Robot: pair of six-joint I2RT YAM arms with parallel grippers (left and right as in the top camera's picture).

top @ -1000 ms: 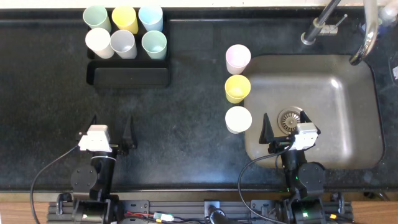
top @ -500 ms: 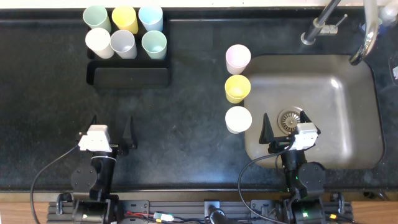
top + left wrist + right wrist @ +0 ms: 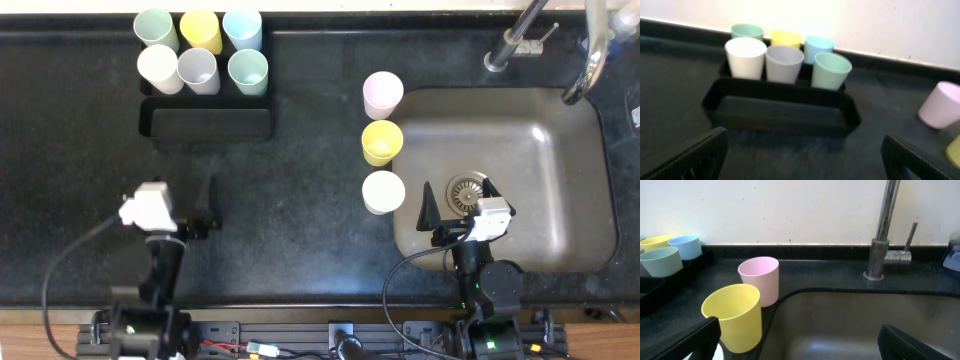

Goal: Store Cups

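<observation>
- Top view: the left hand [image 3: 178, 198] has shifted a little up the desk [image 3: 300, 220] toward the rack [image 3: 205, 124]. It is spread wide and empty. The right hand [image 3: 459, 200] has not moved and sits over the sink [image 3: 540, 150], open and empty. The pink cup [image 3: 382, 93], yellow cup [image 3: 381, 142] and white cup [image 3: 382, 191] stand in a line beside the sink's left rim, untouched.
- Left wrist view: the rack [image 3: 780, 107] lies ahead with six cups in the back and the front row free.
- Right wrist view: the yellow cup [image 3: 735, 315] and pink cup [image 3: 760, 280] are near.
- Judgement: the left arm is just starting, and nothing has been picked up yet.
</observation>
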